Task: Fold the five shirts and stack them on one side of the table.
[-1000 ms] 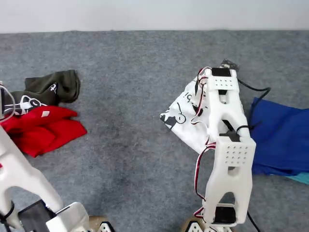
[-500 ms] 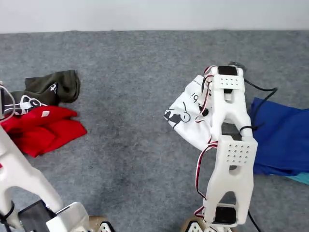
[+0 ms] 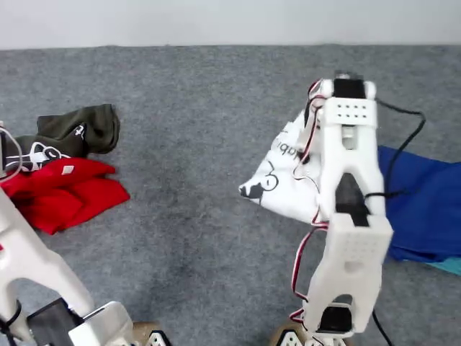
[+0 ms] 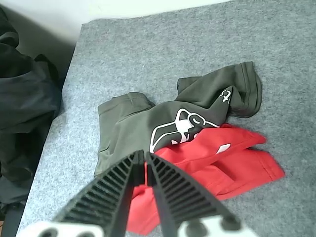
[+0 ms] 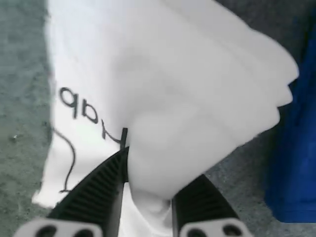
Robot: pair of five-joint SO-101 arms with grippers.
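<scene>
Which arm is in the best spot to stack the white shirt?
Right. The right gripper pinches a fold of the white shirt, next to the blue shirt. The left gripper hangs shut above the dark green shirt and red shirt, far across the table.

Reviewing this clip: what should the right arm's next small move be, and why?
Probably carry the white shirt sideways onto the blue shirt. The right tool is shut on a bunched fold of it, and the shirt is already folded next to the blue shirt, so it likely just needs to be stacked there.
</scene>
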